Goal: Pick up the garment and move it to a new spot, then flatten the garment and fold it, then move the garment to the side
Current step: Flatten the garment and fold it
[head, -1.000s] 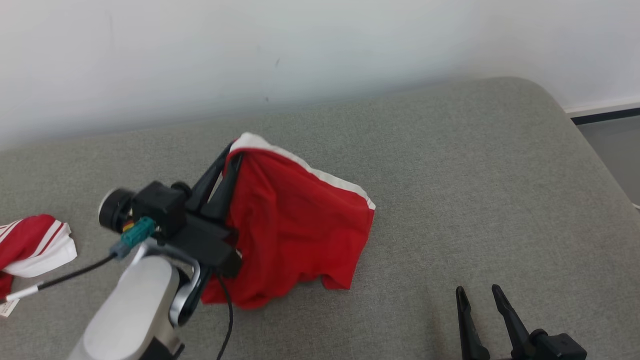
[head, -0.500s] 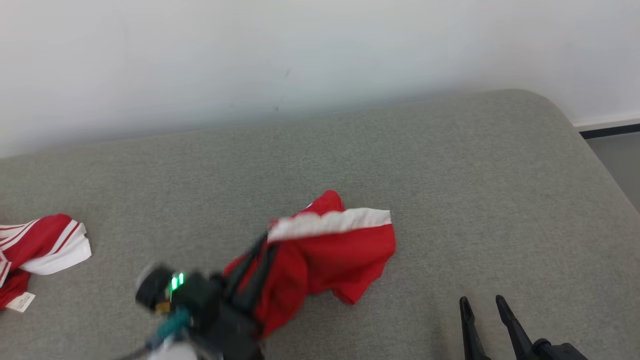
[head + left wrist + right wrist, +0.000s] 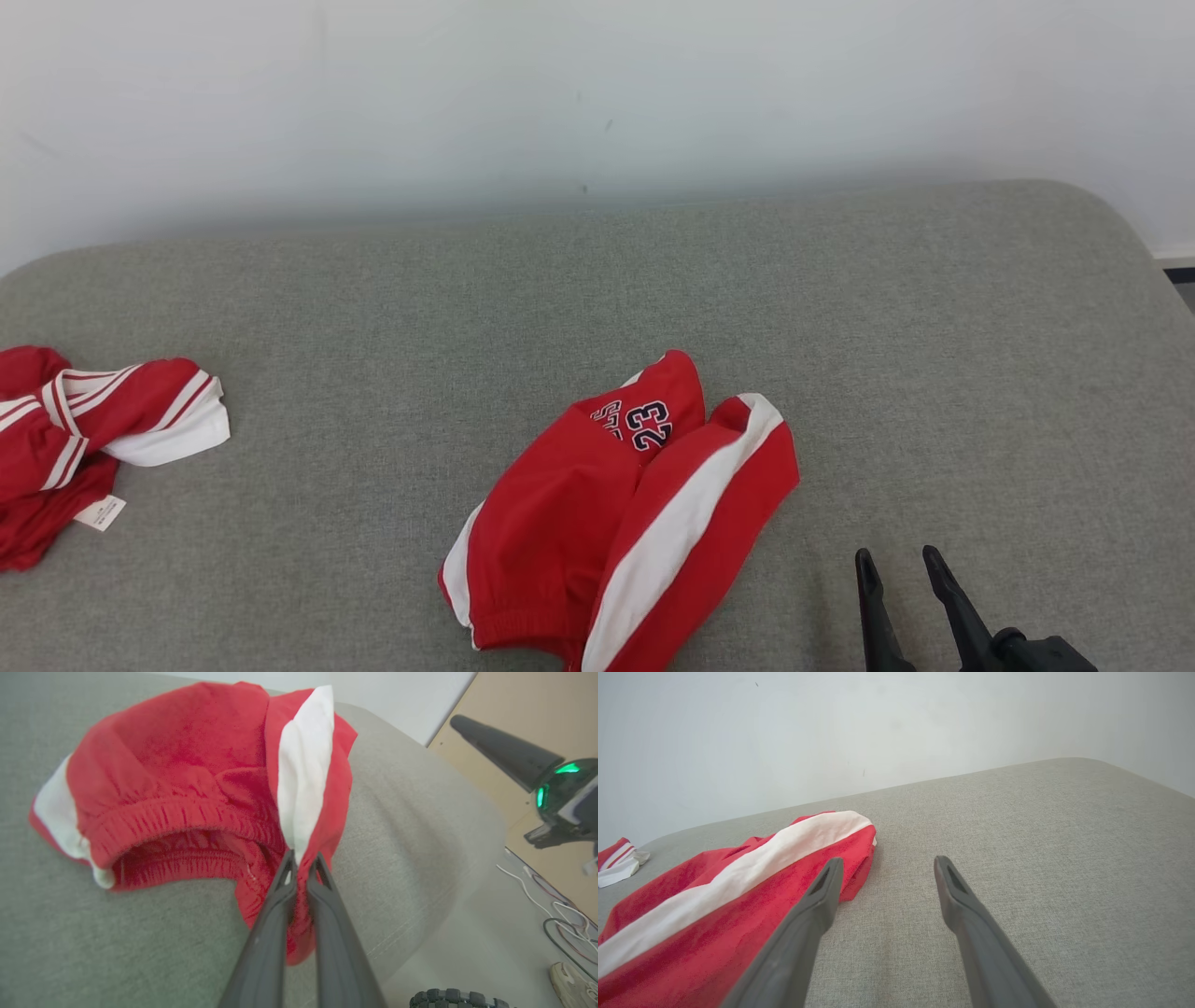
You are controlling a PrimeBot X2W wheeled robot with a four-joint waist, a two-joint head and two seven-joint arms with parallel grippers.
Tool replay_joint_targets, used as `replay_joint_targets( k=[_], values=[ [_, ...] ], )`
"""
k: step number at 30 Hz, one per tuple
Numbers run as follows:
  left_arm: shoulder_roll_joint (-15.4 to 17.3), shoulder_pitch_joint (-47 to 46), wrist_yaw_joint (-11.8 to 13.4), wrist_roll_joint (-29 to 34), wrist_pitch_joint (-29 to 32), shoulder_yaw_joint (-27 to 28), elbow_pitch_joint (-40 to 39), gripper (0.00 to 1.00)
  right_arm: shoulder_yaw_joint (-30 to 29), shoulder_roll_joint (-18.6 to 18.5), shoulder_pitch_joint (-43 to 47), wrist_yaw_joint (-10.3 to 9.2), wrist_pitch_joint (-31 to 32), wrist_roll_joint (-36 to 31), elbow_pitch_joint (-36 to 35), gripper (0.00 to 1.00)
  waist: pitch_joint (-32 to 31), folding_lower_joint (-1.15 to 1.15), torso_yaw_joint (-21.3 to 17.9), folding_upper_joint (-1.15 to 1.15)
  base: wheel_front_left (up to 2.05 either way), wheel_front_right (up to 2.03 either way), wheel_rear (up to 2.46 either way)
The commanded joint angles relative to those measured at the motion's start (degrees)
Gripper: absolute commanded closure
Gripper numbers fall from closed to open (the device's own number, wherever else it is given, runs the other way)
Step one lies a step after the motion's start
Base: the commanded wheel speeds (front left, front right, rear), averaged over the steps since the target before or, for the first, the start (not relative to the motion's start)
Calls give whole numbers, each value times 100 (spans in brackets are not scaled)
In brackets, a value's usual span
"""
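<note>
Shorts (image 3: 616, 523), lately lifted, now on sofa (image 3: 373, 308); left end effector (image 3: 302, 861) clamped on them, right end effector (image 3: 898, 556) agape.

The left jaws are made up of two long, dark grey fingers (image 3: 266, 942), tapered to narrow tips and cut with a slot near each end. The right jaws are built alike, their fingers (image 3: 971, 924) matt grey with a hollow slot behind each tip, and are joined to a black block (image 3: 1046, 651). In the left wrist view a glossy black housing (image 3: 556, 812) is lit by green lights (image 3: 567, 768). A black knobbly tyre (image 3: 448, 996) is seen below.
</note>
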Motion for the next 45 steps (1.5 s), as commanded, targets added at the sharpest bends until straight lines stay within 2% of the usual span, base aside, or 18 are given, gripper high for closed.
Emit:
replay_joint_targets(
  k=[1, 2, 3, 4, 8, 13, 16, 24, 33, 34, 35, 36, 45],
  values=[
    [-76, -3, -29, -69, 2, -167, 320, 81, 16, 5, -7, -13, -2, -22, 0, 0, 7, 1, 29, 0, 0, 0, 0],
    [-76, -3, -29, -69, 2, -167, 320, 81, 16, 5, -7, -13, -2, -22, 0, 0, 7, 1, 29, 0, 0, 0, 0],
    [-161, -37, -43, -134, 0, -229, 426, 52, 24, 5, -6, -13, -2, -27, 0, 0, 6, 1, 28, 0, 0, 0, 0],
    [-214, -81, -51, -178, -4, -276, 489, 0, 25, 5, -7, -13, -2, -30, 3, 0, 3, 1, 26, 0, 0, 0, 0],
    [-261, -164, -69, -235, -19, -102, 240, 0, 3, 6, 7, -13, -2, -25, 3, 0, 1, 1, 12, 0, 0, 0, 0],
    [-219, 40, -56, -56, -17, 659, -650, 0, -16, 6, 23, -13, -2, 7, 10, 0, 14, 1, -6, 0, 0, 0, 0],
    [-188, 109, -58, 9, -18, 1138, -862, 0, -7, 6, 4, -13, -2, 21, 19, 0, 24, 1, -27, 0, 0, 0, 0],
    [11, -174, -59, 43, -19, 1654, -45, 0, 61, 4, -112, -13, -2, 41, 40, 0, 107, 1, -216, 0, 0, 0, 0],
    [60, -619, -60, -230, -19, 1306, 1361, 0, 44, 6, -144, -13, -2, 20, 44, 0, 228, 1, -466, 0, 0, 0, 0],
    [49, -662, -60, -249, -20, 1219, 1444, 5, 41, 6, -147, -13, -2, 12, 48, 0, 229, 1, -480, 0, 0, 0, 0],
    [46, -734, -60, -268, -19, 1204, 1477, 43, 28, 5, -149, -13, -2, 6, 45, 0, 231, 1, -486, 0, 0, 0, 0],
    [45, -775, -60, -295, -19, 1185, 1519, 100, 22, 5, -154, -13, -2, 2, 42, 0, 232, 1, -491, 0, 0, 0, 0],
    [302, -1516, -60, 5, -19, 1179, 1324, 100, 20, 6, -199, -13, -2, -16, 39, 0, 245, 1, -524, 0, 0, 0, 0]
  ],
)
